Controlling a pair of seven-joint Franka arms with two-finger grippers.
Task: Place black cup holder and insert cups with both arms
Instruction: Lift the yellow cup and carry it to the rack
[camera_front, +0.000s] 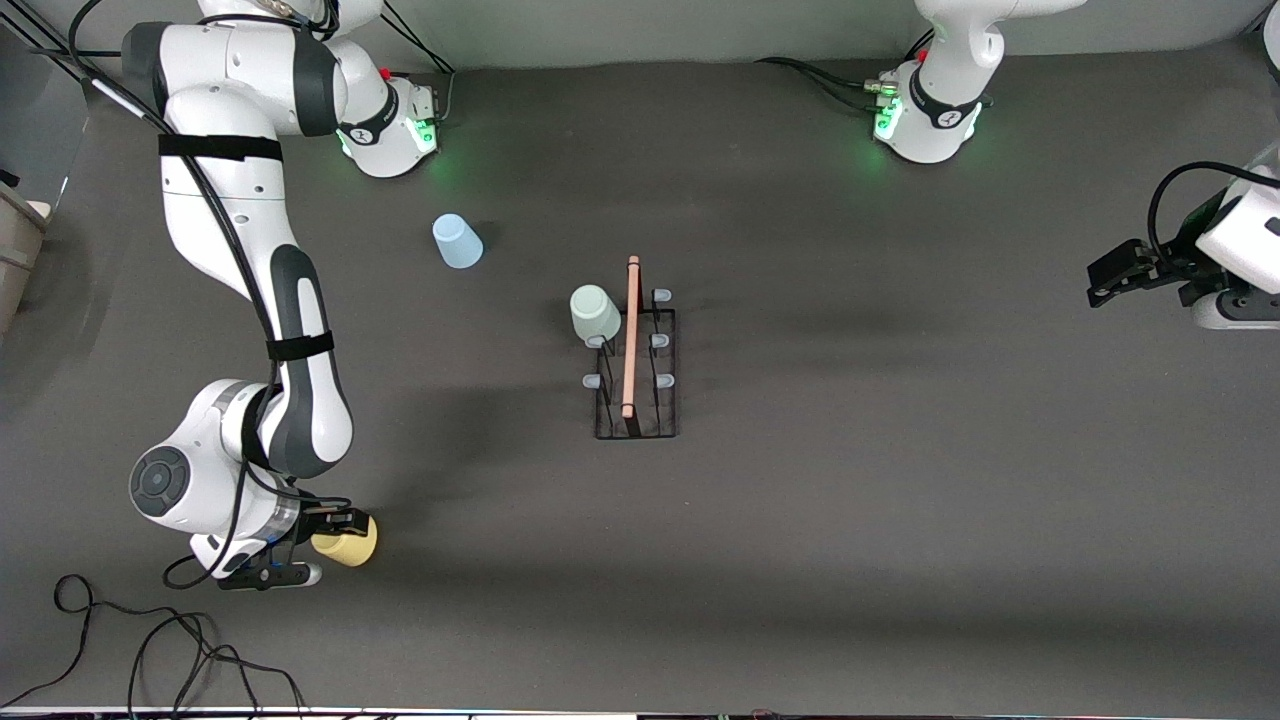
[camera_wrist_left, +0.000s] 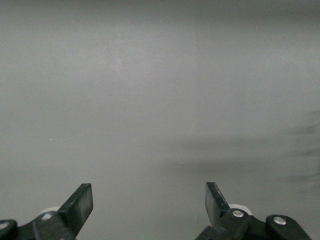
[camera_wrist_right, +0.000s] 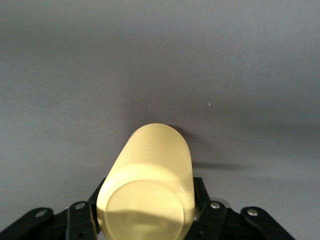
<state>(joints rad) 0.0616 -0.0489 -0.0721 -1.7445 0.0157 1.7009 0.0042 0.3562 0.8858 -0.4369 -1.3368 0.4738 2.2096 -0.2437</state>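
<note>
Front view, read from the left edge to the right. At lower left of the frame the right gripper (camera_front: 325, 545) is clenched on the yellow cup (camera_front: 347, 541), low over the desk (camera_front: 900, 520); the right wrist view shows the yellow cup (camera_wrist_right: 150, 185) upside down between the black fingers (camera_wrist_right: 200, 192), base toward the camera. Whether it is lifted clear of the desk cannot be told. In the upper left part of the frame the blue cup (camera_front: 457, 242) stands mouth down by itself, toward the right arm's end and farther from the front camera than the holder. At centre frame stands the holder (camera_front: 637, 385), its wooden bar (camera_front: 631, 335) running up the frame; the green cup (camera_front: 595, 314) sits upturned on a peg at its upper left corner, and the other blue-tipped pegs (camera_front: 661, 380) are bare. At the right edge of the frame the left gripper (camera_front: 1120, 275) waits, released, with its fingers (camera_wrist_left: 80, 205) wide apart over bare desk.

Handling, as a judgement: the cups look light, thin-walled and smooth, so a hard squeeze may flex the wall and a loose one may let it slip. A hold across the side wall near the base, as on the yellow cup, leaves the mouth free to slide over a peg. The holder looks stiff but light and could shift if a cup pushes a peg sideways; its bar is the natural place to take hold of it.
</note>
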